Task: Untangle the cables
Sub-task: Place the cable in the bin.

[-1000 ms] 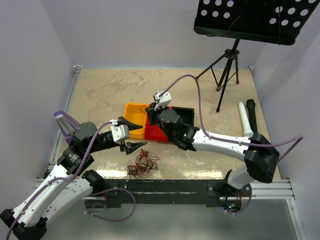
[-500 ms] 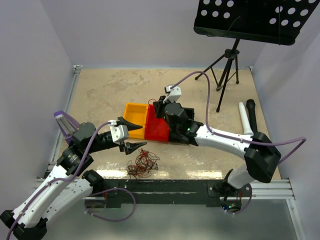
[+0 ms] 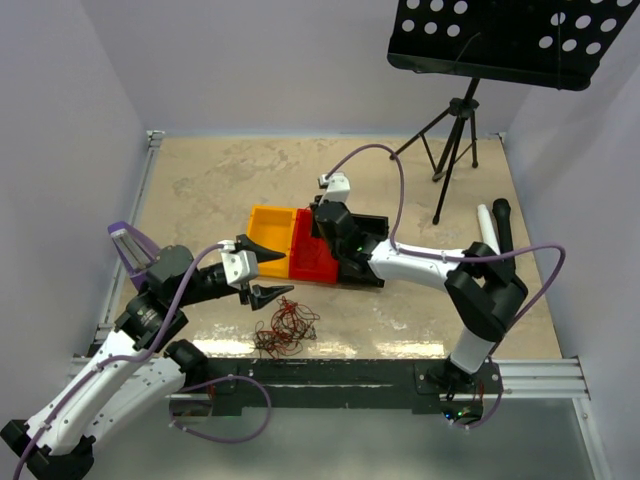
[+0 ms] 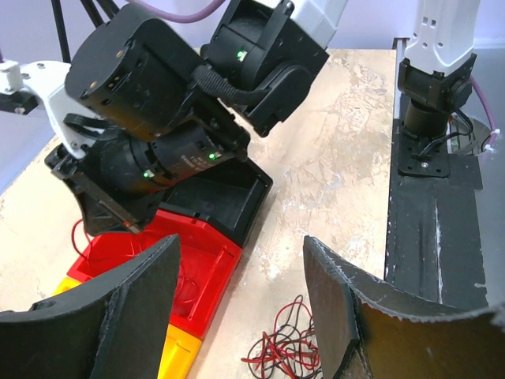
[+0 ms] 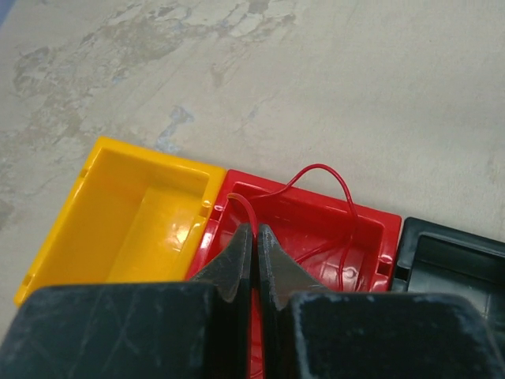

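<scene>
While the left gripper (image 4: 241,268) has held station, fingers parted, above the snarl of cables (image 3: 285,325) on the surface (image 3: 200,190), the right gripper (image 5: 254,233), pinched shut on one red wire (image 5: 316,170), has swung over the red bin (image 5: 371,215). That strand appears separated and ready for deposit.

Robot lab; arms (image 3: 430,272) bolted to a walled test table (image 3: 200,180).

Red and dark cables (image 3: 285,328), yellow bin (image 3: 270,225), red bin (image 3: 308,266), mottled beige table (image 3: 200,190).
</scene>
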`<state>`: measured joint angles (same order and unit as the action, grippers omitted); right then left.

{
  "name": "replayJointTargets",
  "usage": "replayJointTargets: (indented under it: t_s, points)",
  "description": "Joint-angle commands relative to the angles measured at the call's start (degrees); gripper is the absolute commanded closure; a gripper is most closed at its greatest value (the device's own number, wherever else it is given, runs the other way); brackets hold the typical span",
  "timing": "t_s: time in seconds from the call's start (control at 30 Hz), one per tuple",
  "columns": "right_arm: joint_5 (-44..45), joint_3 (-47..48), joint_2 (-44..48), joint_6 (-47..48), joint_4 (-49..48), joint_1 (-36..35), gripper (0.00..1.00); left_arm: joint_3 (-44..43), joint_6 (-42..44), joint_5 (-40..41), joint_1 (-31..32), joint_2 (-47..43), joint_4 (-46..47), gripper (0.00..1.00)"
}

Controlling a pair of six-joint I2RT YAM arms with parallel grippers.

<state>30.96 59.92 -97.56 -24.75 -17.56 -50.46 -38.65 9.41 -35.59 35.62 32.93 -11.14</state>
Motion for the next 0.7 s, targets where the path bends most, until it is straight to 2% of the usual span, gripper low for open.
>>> replayJointTargets:
  t_s: [0.0, 0.4, 0.67]
  points:
    - [2.2, 4.4, -1.5, 1.0, -1.9, 0.1, 1.00, 0.2, -1.3, -0.7, -0.5, -0.3, 2.5, 0.32]
    - [1.1, 3.4, -7.6, -4.7, 1.7, -0.2, 1.00, 0.4, -1.5, -0.9, -0.5, -0.2, 3.1, 0.32]
    - [1.2, 7.2, -13.3, -7.6, 4.5, -0.2, 1.00, 0.0, -1.6, -0.9, -0.5, -0.2, 2.8, 0.32]
